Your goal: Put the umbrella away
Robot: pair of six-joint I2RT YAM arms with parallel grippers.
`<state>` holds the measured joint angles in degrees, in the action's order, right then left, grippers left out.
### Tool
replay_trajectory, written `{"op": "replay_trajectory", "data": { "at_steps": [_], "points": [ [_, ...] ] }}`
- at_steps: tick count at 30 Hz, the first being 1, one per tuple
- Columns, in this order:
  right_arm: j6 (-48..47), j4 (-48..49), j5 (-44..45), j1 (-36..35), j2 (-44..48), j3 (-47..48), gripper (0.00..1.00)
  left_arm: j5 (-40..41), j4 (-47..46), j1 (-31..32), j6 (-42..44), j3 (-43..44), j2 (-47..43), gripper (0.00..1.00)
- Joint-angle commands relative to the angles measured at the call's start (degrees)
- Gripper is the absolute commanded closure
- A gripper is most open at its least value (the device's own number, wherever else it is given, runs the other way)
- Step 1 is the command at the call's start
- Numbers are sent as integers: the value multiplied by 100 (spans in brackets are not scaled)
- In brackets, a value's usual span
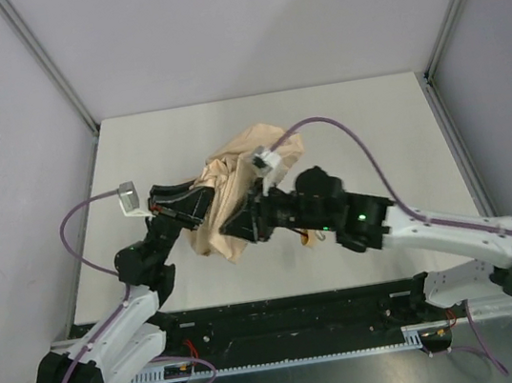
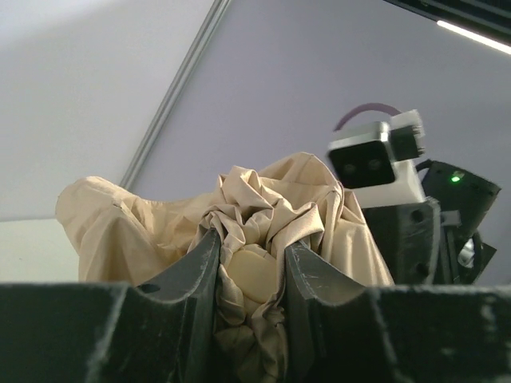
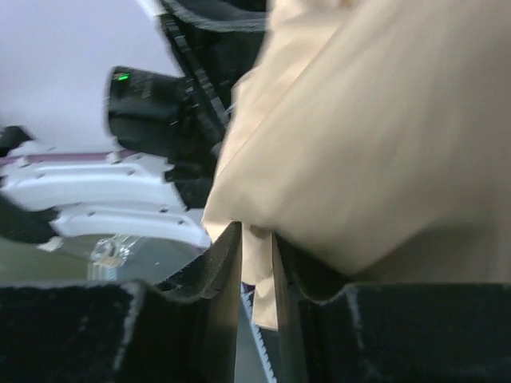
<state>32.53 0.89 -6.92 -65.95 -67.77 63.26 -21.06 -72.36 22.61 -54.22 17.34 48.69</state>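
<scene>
The counter is a plain off-white board, closed in by pale grey panels on three sides, with metal posts rising at its far corners. A black rail runs along its near edge. The crumpled beige umbrella sits over its middle. Whether the fabric touches the surface cannot be told.

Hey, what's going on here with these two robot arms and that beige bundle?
Two robot arms are handling a beige umbrella in the middle of the table. The left hand is clamped on a crumpled wad of its fabric, and the right hand pinches a flatter fold from the opposite side. The canopy is loosely bunched between them, not yet tidy; its shaft and most of its handle are hidden.
</scene>
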Motion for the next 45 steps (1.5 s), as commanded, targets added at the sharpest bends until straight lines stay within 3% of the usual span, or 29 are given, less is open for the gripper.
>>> {"op": "replay_trajectory", "data": {
  "at_steps": [1,5,15,24,29,32,34,36,41,43,45],
  "points": [
    [-503,340,418,-50,-1040,629,78,236,-1477,216,-406,180,-35,100],
    [-857,71,674,-117,-1359,920,79,222,-673,277,-345,352,-352,100],
    [-1223,-1930,362,-133,-1163,1933,56,-40,-535,268,-1100,578,-196,100],
    [-1303,-3408,572,-1157,-54,2084,14,170,-496,-204,-1101,535,-62,100],
    [-1254,-3584,794,-1451,788,1907,9,26,-461,-468,-1124,479,48,100],
    [-1454,-3744,1701,-1441,1262,1812,9,-185,-457,-578,-1226,453,80,100],
    [-1771,-3822,2210,-1232,1498,1762,9,-332,-455,-608,-1272,427,64,100],
    [-2096,-3825,2124,-600,1579,1745,7,-483,-459,-617,-1321,414,25,100],
    [-2413,-3447,-660,2331,1187,1778,6,-1054,-455,-633,-1459,565,75,100],
    [-2501,-3187,-1325,2725,998,1808,4,-1242,-461,-635,-1574,647,133,100],
    [-2551,-2983,-1537,2629,854,1873,4,-1326,-467,-631,-1651,691,152,100]
  ]
}}
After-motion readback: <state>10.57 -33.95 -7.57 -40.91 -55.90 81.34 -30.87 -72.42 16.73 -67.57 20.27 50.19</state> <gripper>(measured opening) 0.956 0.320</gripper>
